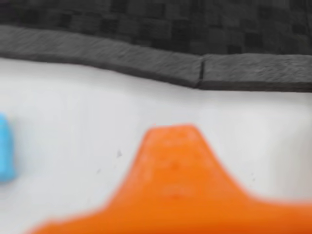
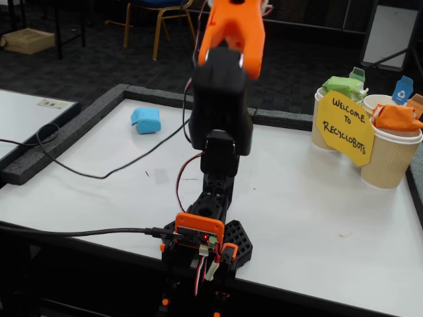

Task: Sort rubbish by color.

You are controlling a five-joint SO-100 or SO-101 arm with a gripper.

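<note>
A blue crumpled piece of rubbish (image 2: 146, 120) lies on the white table (image 2: 297, 191) just left of the arm in the fixed view. In the wrist view it shows only at the left edge (image 1: 5, 148). My gripper (image 1: 173, 134) shows as one blurred orange finger rising from the bottom of the wrist view, above bare table and well right of the blue piece. Nothing shows in it, and the second finger is out of view. In the fixed view the raised arm (image 2: 221, 112) hides the fingertips.
Paper cups (image 2: 390, 162) stand at the right with an orange piece (image 2: 396, 117), a green piece (image 2: 344, 86) and a yellow sign (image 2: 344, 125). A black foam border (image 2: 59, 142) edges the table. A black cable (image 2: 99, 175) crosses the left side.
</note>
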